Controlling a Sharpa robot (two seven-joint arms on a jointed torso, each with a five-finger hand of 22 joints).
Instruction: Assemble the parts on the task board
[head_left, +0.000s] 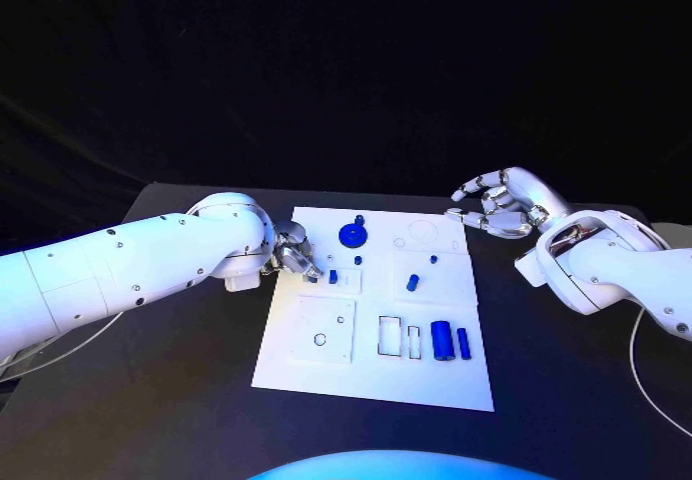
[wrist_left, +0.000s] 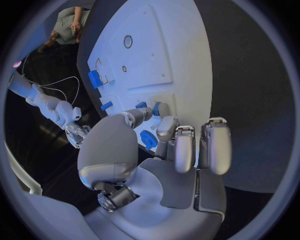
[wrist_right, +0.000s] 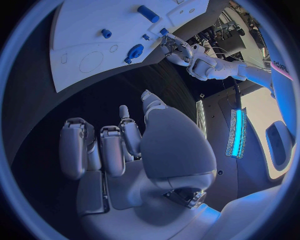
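Robotics lab setup: black counter (head_left: 173, 400) backed by black drape (head_left: 346, 90), white task board (head_left: 433, 385) centered on it, cables (wrist_left: 53, 85) trailing at the edges, blue light strip (wrist_right: 237, 132) seen alongside.

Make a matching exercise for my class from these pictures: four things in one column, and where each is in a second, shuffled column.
Things:
1. left hand
2. right hand
3. blue gear
4. two blue cylinders

Places:
A. on the task board, near its far edge
B. over the board's left edge
C. on the board, near its right edge
D. over the black table, off the board's far right corner

Pairs: 1-B, 2-D, 3-A, 4-C
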